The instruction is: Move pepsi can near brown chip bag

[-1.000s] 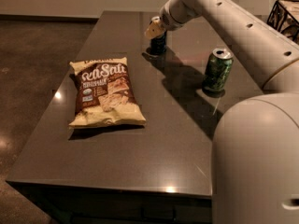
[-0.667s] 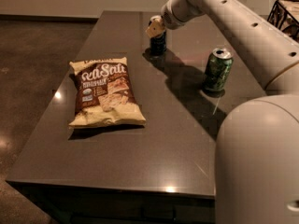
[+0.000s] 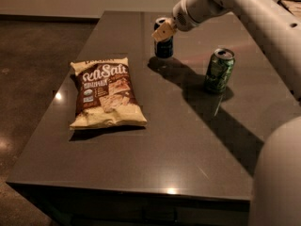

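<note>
The pepsi can (image 3: pixel 164 47) is a small dark blue can standing upright on the dark table (image 3: pixel 188 140), toward the far middle. My gripper (image 3: pixel 163 31) is at the can's top, its pale tip overlapping the can's upper rim. The arm reaches in from the upper right. The brown chip bag (image 3: pixel 106 93) lies flat on the left half of the table, well apart from the pepsi can, nearer the camera and to the can's left.
A green can (image 3: pixel 218 70) stands upright to the right of the pepsi can. My white arm and body (image 3: pixel 277 173) fill part of the right side of the view. The table's left edge borders a dark floor (image 3: pixel 28 79).
My gripper has shifted slightly to the right and down at the pepsi can's top. The chip bag and the green can have not moved.
</note>
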Tool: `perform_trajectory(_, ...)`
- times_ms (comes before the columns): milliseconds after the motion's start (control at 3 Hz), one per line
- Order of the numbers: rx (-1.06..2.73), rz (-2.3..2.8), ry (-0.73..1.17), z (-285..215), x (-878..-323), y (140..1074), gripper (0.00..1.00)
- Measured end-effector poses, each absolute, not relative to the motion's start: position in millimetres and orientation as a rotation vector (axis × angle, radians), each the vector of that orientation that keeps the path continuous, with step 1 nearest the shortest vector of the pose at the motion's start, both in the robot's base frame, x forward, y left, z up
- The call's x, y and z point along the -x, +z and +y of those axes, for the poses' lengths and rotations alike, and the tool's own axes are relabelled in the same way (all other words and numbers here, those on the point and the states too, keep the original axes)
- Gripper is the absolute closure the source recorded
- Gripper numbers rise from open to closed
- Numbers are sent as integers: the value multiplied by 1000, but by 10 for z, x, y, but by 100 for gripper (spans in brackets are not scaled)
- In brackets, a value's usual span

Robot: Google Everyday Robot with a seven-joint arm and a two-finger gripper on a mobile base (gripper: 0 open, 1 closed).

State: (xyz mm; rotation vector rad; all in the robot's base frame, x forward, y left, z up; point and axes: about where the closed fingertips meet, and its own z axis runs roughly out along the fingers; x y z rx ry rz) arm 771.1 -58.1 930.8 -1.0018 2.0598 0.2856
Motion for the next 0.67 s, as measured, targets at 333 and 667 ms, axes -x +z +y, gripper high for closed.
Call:
perform_trajectory(333,1092,2048,330,-639,-7360,9286,100)
perform_trajectory(667,1167,2039,361,-680,-7076,9268,100)
